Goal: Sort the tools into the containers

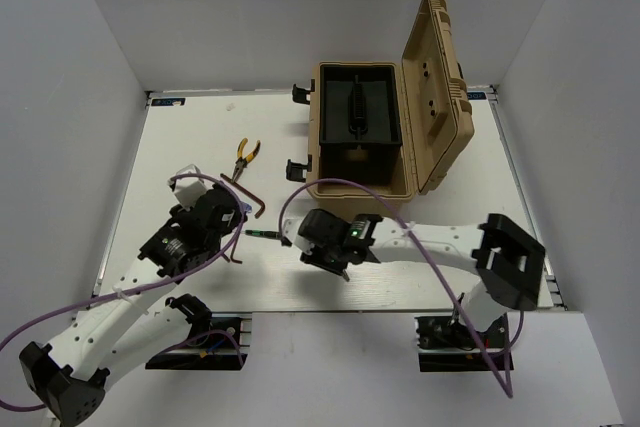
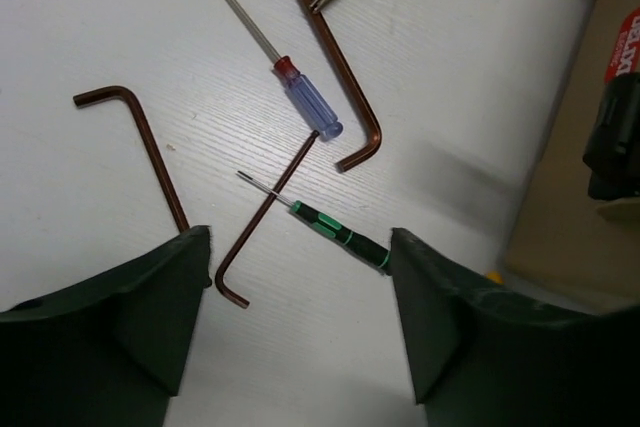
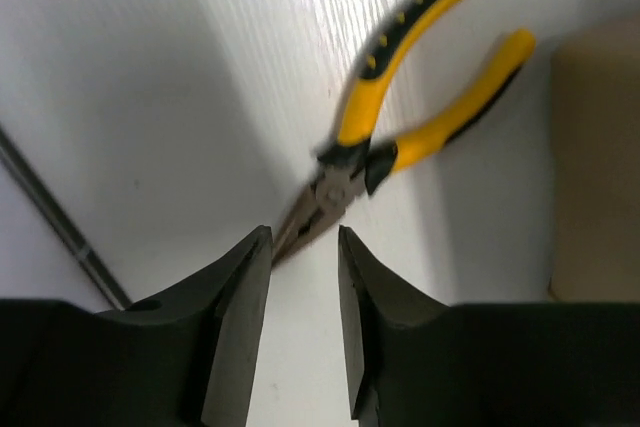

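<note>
Right tool (image 3: 303, 237): fingers stand a narrow gap apart and I see nothing clamped between them. The wrist view is blurred, so I cannot rule out light contact at the left fingertip.

Object in hand for this arm, by my reading: the yellow-handled pliers (image 3: 350, 162), lying flat on the worktop (image 1: 200, 127). They lie directly ahead of the right tool. The nose points back at the mouth of the fingers and ends just at it. The long axis runs away from the tool and up to the right in the wrist view. The handles splay toward the tan toolbox (image 1: 340, 187), which stands open just beyond them. In the top view these pliers are hidden beneath the right wrist.

The right arm is plainly the nearer one. In my judgement the fingers straddle only the thin nose, a poor purchase, so the grasp calls for a short advance along that axis.

Left tool (image 2: 300, 237): wide open and empty. It is poised over the hex keys (image 2: 265, 217), the green-handled screwdriver (image 2: 335, 230) and the blue-handled screwdriver (image 2: 305, 102). The second pliers (image 1: 245, 154) lie farther out.

A red-and-black tool is visible in the toolbox.
</note>
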`<act>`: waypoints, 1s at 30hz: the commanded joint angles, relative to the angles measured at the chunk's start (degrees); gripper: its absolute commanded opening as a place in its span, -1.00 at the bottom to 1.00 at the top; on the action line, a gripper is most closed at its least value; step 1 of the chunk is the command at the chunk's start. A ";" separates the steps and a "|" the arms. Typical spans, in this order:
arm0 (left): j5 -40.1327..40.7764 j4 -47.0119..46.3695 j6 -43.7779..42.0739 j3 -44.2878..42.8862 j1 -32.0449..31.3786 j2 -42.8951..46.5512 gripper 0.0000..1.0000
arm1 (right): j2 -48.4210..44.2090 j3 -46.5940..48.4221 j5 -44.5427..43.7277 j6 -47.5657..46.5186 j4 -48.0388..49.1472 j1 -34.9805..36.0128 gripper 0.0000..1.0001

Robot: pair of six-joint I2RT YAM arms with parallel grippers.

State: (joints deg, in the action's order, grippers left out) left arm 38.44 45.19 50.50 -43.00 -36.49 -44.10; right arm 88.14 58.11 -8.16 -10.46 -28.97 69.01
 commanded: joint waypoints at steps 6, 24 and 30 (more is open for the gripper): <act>3.31 7.55 5.31 -1.82 0.28 1.65 0.74 | 7.92 10.27 -2.04 3.86 2.60 2.00 -0.14; 3.31 6.50 5.31 0.38 0.28 2.96 0.76 | 15.31 11.51 -9.68 3.17 6.29 0.16 -0.12; 2.79 5.96 5.31 0.90 0.28 2.96 0.76 | 15.74 11.50 -6.44 3.86 5.60 -0.98 -0.12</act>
State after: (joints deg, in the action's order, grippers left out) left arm 40.05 51.83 53.87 -42.57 -36.47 -41.56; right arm 104.29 69.21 -15.84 -6.87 -24.36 68.79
